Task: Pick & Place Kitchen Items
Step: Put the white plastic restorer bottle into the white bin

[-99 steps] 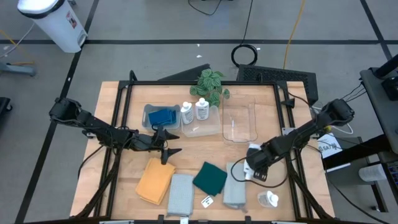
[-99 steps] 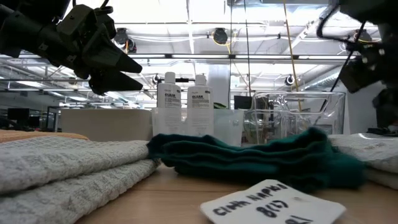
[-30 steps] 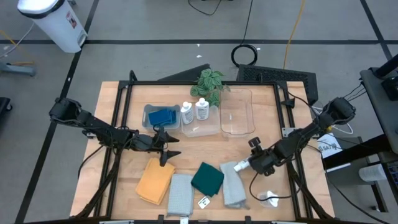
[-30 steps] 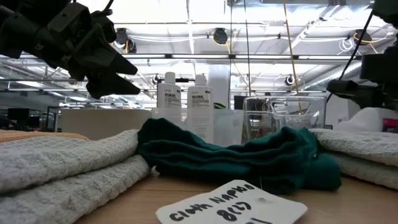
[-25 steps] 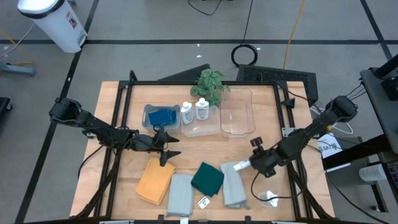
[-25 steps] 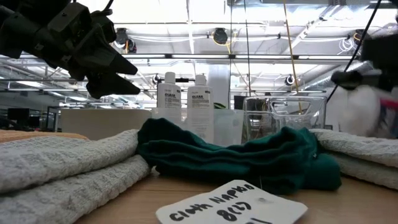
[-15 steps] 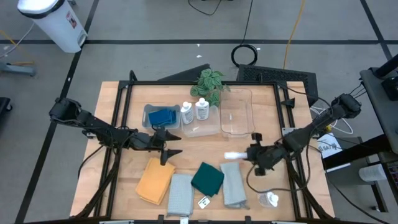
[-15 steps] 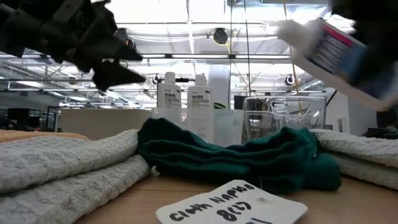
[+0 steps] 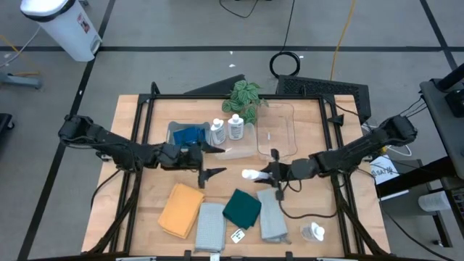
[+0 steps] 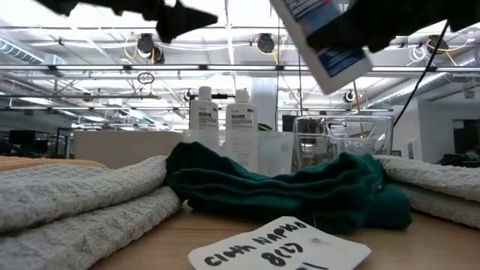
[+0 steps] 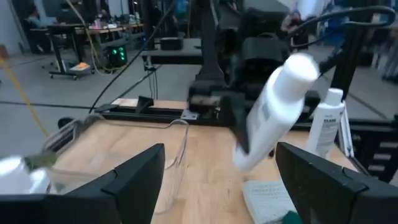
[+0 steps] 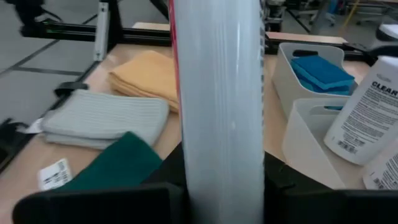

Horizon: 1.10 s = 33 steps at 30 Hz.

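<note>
A: The right gripper (image 9: pixel 270 174) is hanging over the middle of the table, clamping a white squeeze bottle (image 9: pixel 254 175) lying sideways in its fingers; the bottle is pointing toward the left arm, clear of the wood.

B: And from table height that same bottle is tilting high overhead, label showing; below it the dark green cloth (image 10: pixel 289 189) is sitting rumpled in the foreground with a handwritten card (image 10: pixel 279 253) in front of it.

A: The left gripper (image 9: pixel 212 161) is facing the bottle with its fingers spread wide and gripping nothing; one finger is reaching toward the bins, the other toward the cloths; its own camera is looking between both fingers straight at the bottle, near but apart.

B: Behind it, two more bottles (image 9: pixel 226 129) are standing upright in a clear bin (image 9: pixel 243 150); the blue sponges (image 9: pixel 188 135) are lying in the bin just beside that; a second clear bin (image 9: pixel 278 133) is sitting to the right of them.

A: Along the front edge the orange cloth (image 9: pixel 180 210) is lying flat; a pale grey-blue cloth (image 9: pixel 210 228) is touching it; the green one comes next; another pale cloth (image 9: pixel 270 214) is sitting just under the right gripper.

B: One last bottle (image 9: pixel 313 232) is standing upright near the front right corner, well apart from everything; the plant (image 9: pixel 243 98) is sitting at the back edge.
</note>
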### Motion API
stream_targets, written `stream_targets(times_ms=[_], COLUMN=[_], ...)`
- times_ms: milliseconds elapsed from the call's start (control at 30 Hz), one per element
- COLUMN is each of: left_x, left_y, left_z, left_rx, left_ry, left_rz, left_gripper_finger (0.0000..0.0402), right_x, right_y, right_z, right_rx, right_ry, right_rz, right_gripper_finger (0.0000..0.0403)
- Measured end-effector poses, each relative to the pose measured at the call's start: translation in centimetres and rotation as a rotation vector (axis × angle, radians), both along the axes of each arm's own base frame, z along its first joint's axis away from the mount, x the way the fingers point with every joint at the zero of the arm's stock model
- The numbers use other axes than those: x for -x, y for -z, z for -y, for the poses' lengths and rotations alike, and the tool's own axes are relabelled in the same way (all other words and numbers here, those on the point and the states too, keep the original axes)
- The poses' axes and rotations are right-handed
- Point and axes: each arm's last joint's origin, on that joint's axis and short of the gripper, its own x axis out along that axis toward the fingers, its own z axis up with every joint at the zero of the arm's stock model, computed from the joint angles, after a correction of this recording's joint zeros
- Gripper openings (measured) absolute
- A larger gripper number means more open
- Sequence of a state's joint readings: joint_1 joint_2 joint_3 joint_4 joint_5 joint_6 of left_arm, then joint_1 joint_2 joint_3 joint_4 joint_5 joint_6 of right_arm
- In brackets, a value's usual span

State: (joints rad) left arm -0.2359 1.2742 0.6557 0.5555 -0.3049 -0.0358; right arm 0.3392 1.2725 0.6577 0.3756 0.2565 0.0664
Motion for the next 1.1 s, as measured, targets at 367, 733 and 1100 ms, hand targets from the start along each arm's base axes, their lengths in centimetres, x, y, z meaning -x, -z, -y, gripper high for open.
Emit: stream_targets(times_ms=[367,733,1100], left_x=[-3.9,-5.1,-5.1], left_y=[-0.5,-0.3,-0.3], left_z=[1.3,1.2,1.1], left_rx=[-0.132,-0.138,-0.136], left_ry=[0.104,0.095,0.091], left_rz=[-0.031,0.008,0.009], left_gripper_finger=[0.0312,0.0312,0.0189], right_x=[-3.0,-3.9,-3.9], right_y=[2.7,3.2,3.2], right_z=[0.7,1.3,1.5], right_rx=[-0.02,-0.029,-0.028], right_ry=[0.06,0.087,0.092], right_rz=[0.05,0.097,0.099], right_gripper_finger=[0.0074,0.0074,0.0078])
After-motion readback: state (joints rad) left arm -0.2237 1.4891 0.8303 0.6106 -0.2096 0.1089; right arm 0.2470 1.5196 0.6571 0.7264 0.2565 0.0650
